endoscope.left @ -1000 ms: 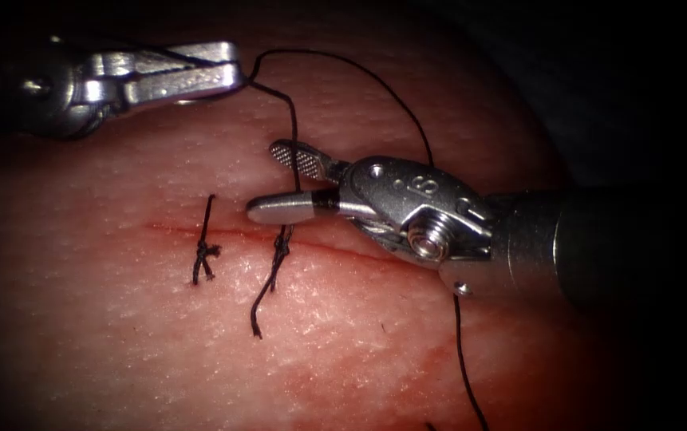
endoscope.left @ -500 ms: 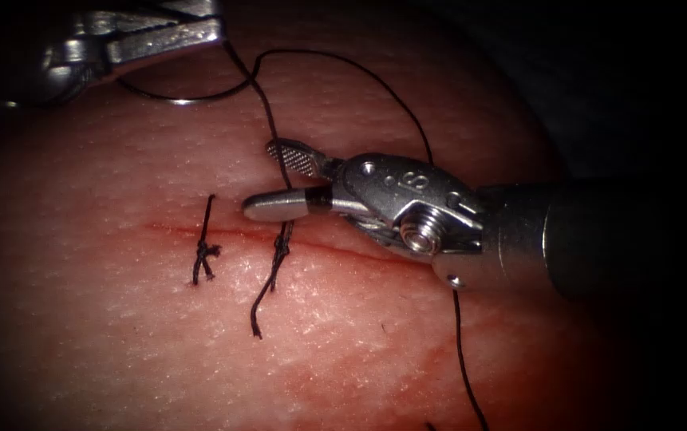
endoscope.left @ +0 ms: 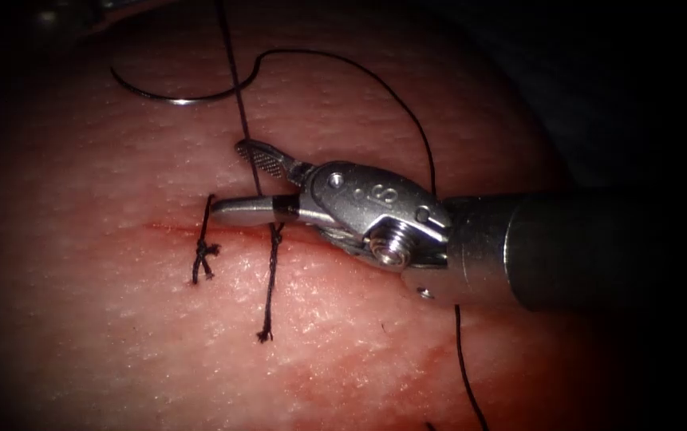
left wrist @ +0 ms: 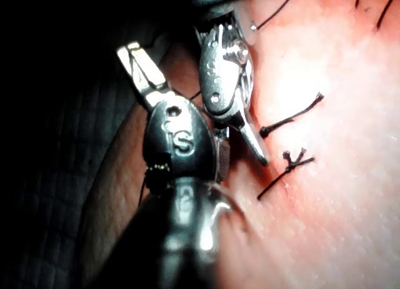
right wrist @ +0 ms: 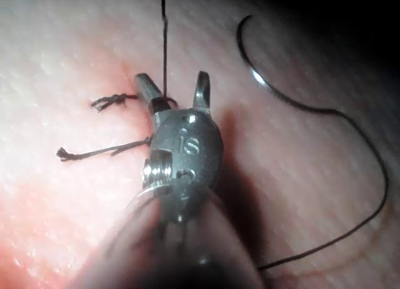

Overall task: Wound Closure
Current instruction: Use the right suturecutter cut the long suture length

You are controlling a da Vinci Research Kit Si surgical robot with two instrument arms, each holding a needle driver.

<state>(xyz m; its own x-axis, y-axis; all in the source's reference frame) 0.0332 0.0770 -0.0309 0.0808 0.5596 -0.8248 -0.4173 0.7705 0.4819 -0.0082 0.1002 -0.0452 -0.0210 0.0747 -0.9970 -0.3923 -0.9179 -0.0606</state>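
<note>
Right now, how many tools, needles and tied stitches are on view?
Tools: 2, left tool holding thread, right tool open, empty.
Needles: 1, needle lying on tissue.
Tied stitches: 2, left stitch, right stitch.
Total: 5.

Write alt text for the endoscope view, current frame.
The right arm's tool reaches in from the right with jaws open astride a taut thread rising from the second stitch on the cut. The curved needle lies free on the tissue above the cut, in neither tool. A finished knot sits further left.
</note>
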